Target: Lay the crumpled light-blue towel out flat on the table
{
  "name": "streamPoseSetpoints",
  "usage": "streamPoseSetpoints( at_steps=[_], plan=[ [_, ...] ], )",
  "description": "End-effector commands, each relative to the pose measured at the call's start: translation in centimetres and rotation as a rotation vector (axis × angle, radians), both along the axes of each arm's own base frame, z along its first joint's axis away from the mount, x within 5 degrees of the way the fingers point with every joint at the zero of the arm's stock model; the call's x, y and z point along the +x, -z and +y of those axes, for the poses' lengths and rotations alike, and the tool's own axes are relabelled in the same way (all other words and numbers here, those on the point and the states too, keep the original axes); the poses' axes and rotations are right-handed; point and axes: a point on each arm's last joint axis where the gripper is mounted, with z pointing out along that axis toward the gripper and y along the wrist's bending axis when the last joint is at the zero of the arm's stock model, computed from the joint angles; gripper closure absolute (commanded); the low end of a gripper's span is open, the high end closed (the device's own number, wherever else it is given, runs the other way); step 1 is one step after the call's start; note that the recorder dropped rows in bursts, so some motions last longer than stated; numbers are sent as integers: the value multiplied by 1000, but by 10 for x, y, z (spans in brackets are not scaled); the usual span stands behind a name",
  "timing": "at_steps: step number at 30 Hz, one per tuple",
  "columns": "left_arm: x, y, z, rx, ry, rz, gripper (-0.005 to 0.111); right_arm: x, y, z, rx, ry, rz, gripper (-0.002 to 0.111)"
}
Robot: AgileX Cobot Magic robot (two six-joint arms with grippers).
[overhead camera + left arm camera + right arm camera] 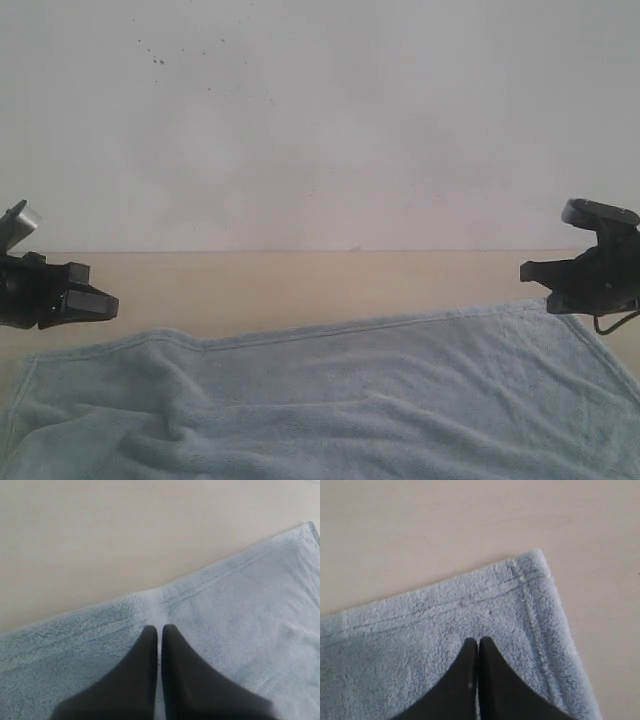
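Note:
The light-blue towel lies over the near part of the beige table, its far hem bending toward the left and soft folds showing toward the front left. My left gripper hovers at the left, above the towel's far left corner, shut and empty. In the left wrist view its closed tips sit over the towel just inside the hem. My right gripper hangs at the right, shut and empty. In the right wrist view its tips are over the towel near the far right corner, which lies flat.
A white speckled wall rises behind the table's far edge. Bare tabletop stretches beyond the towel's hem in both wrist views and past its right side.

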Motion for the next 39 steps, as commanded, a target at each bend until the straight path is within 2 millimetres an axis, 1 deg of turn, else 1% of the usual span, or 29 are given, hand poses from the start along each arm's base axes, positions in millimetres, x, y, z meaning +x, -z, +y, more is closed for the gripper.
streamPoseSetpoints(
  at_steps=[1,4,6,7,9,13,18,20,23,26,27,28,29,30,31,35,39],
  plan=[
    [1,-2,-2,-2,9,-21,103,4,-1,-5,-7,53,-35,108],
    [1,-2,-2,-4,10,-20,103,7,1,-9,-33,80,-62,108],
    [1,-2,-2,-4,10,-20,103,8,8,-10,-42,90,-59,108],
    [1,-2,-2,-5,11,-20,103,8,19,-10,-39,91,-35,108],
    [0,-3,-3,-14,23,-18,103,9,29,-11,-45,100,-22,108],
    [1,-3,-2,-7,18,-20,103,10,37,-14,-67,124,-33,108],
    [1,-2,-2,-5,19,-20,103,12,59,-19,-110,147,-29,108],
    [1,-2,-2,-5,19,-20,103,12,63,-21,-126,160,-37,108],
    [1,-2,-2,3,30,-31,103,15,62,-27,-156,194,-72,108],
    [0,-1,0,30,33,-33,103,15,60,-42,-181,230,-93,108],
    [0,0,0,42,34,-32,103,15,60,-43,-181,232,-93,108],
    [-1,2,1,67,46,-24,103,14,60,-51,-184,252,-94,108],
    [-2,3,2,87,58,-21,103,13,60,-53,-185,256,-93,108],
    [-4,6,4,134,87,-12,103,12,60,-62,-189,277,-96,108],
    [-5,8,5,160,93,2,103,12,60,-66,-190,285,-96,108],
    [-6,12,9,221,103,24,103,10,60,-75,-192,304,-94,108],
    [-6,16,9,213,100,36,103,10,60,-76,-197,299,-94,108]
  ],
)
